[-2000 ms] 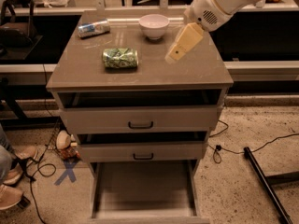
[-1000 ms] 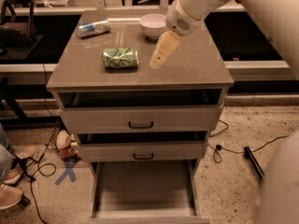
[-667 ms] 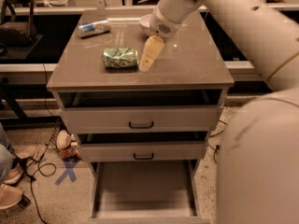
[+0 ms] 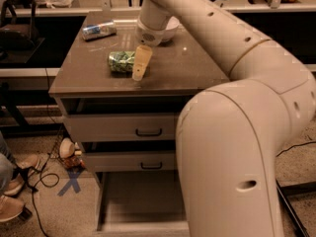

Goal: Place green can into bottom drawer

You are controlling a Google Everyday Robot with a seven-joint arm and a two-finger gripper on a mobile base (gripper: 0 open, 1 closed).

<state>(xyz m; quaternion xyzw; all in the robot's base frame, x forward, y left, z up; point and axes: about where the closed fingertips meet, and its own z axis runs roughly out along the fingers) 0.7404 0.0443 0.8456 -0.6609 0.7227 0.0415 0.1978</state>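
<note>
The green can [image 4: 120, 61] lies on its side on the cabinet top [image 4: 192, 68], left of centre. My gripper [image 4: 140, 64] hangs down from the wrist, right against the can's right end and partly in front of it. The bottom drawer [image 4: 132, 201] is pulled out below, its flat floor bare, and my big pale arm covers its right part.
A silver-blue can [image 4: 98, 30] lies at the back left of the top. A white bowl [image 4: 170, 29] sits behind my wrist, mostly hidden. The two upper drawers [image 4: 123, 128] stand slightly ajar. A person's shoes [image 4: 17, 168] and a blue tape cross [image 4: 72, 180] are on the floor at left.
My gripper has moved left across the cabinet top, from beside the bowl to the green can's right end. The arm now fills the right side of the view.
</note>
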